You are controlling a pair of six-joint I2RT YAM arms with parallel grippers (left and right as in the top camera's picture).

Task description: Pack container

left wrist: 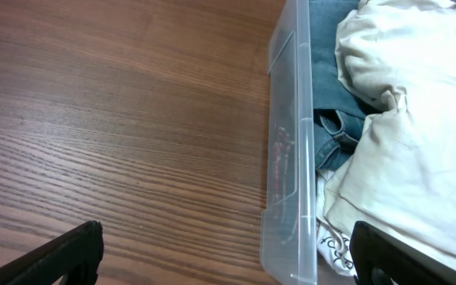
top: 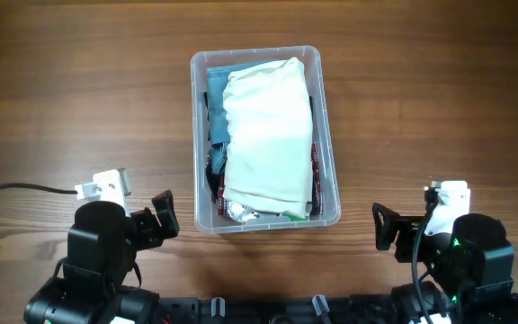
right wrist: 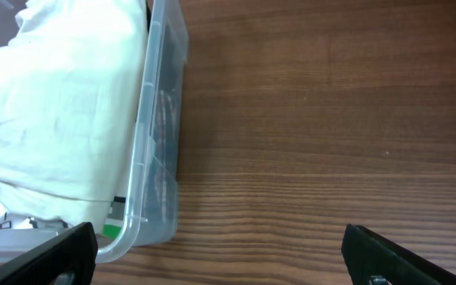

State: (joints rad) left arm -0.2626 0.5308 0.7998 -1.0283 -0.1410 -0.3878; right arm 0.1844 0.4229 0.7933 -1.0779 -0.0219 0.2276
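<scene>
The clear plastic container stands in the middle of the wooden table, full of folded garments. A cream garment lies on top, with blue denim beneath it at the left. The container also shows in the left wrist view and in the right wrist view. My left gripper is open and empty, near the container's front left corner. My right gripper is open and empty, right of the container's front right corner.
Bare wooden table spreads on both sides of the container. A black cable runs along the table at the far left, by the left arm. A patterned white cloth shows at the container's front end.
</scene>
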